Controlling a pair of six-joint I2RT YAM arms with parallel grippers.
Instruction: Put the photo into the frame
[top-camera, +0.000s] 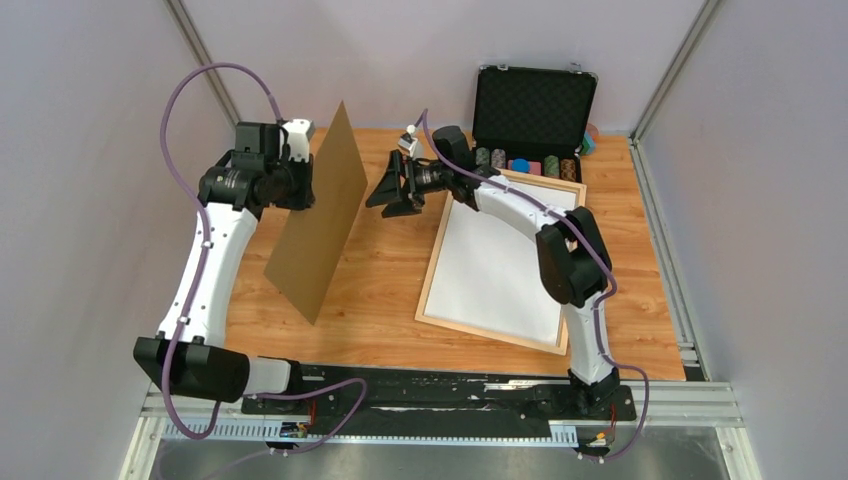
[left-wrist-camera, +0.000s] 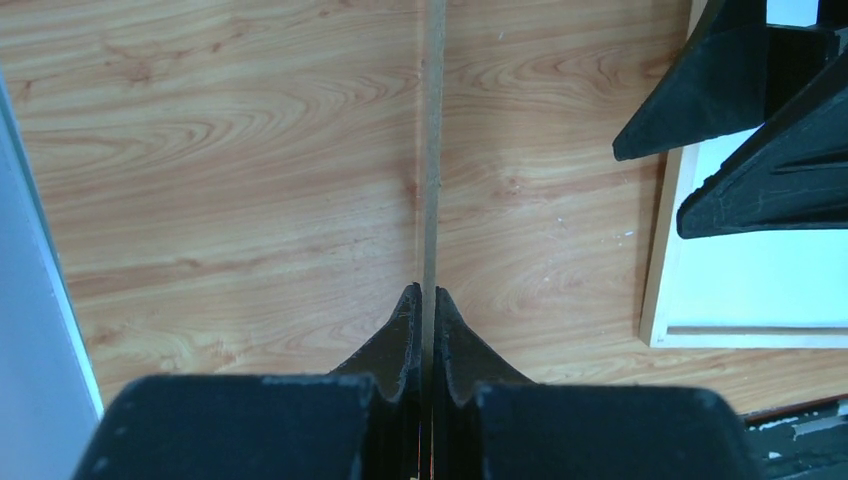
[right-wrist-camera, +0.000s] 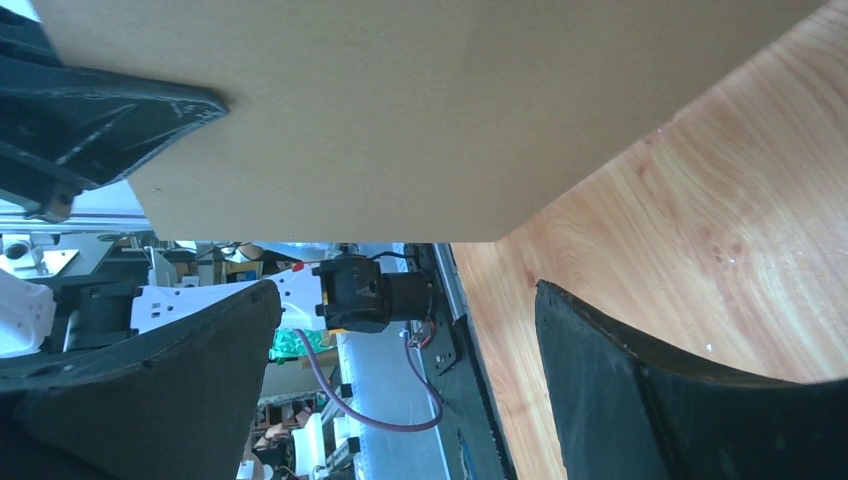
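Left gripper (left-wrist-camera: 424, 300): jaws pressed together on the photo, a stiff board with a brown back, pinching its thin edge. From my left wrist the board shows edge-on, a narrow strip running straight away from the fingertips.

Board stands upright on the left half of the table (top-camera: 380, 290), one broad face toward the right arm. Its far top corner is the high point; its low edge is toward the near side. Cannot tell whether that low edge touches the tabletop.

Right gripper (top-camera: 392, 195): jaws wide apart, holding nothing. It points left at the board's face, close to it but not touching. The upper part of the right wrist view is filled by that brown face, with bare wood grain below it on the right.

The frame (top-camera: 490, 336) lies flat on the right half of the table, well apart from the board, long sides running near to far and skewed a little. My right arm reaches across its far left corner.

The frame is still empty, its plain white base showing. Photo's printed side not visible.

Far side, just beyond the frame: open black case (top-camera: 533, 105), lid up, a row of coloured chips (top-camera: 520, 165) along its front
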